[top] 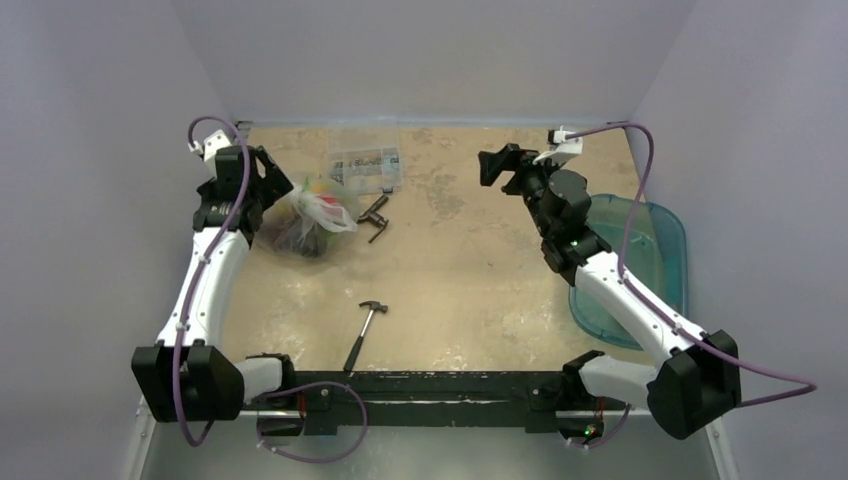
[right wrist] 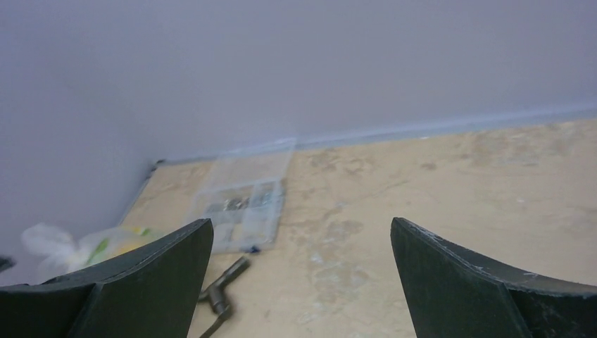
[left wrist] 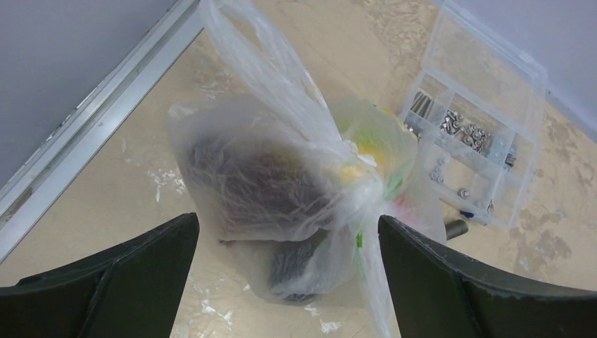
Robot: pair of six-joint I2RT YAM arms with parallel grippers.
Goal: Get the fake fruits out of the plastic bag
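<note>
- The whitish film of the plastic bag (left wrist: 281, 183) is veiling the fake fruits (left wrist: 359, 158). Only a dark mass and yellow, green and red smears are showing through, so the kinds cannot be told.
- The bag's twisted handle is running off the top edge of the left wrist view.
- The left claw (left wrist: 287, 218) and right claw (right wrist: 301, 222) are being cut off by the bottom edges of their wrist views.
- The contents of the clear box (right wrist: 243, 201) are blurring in the right wrist view.
- The right arm is covering part of the teal bin (top: 665, 270).
</note>
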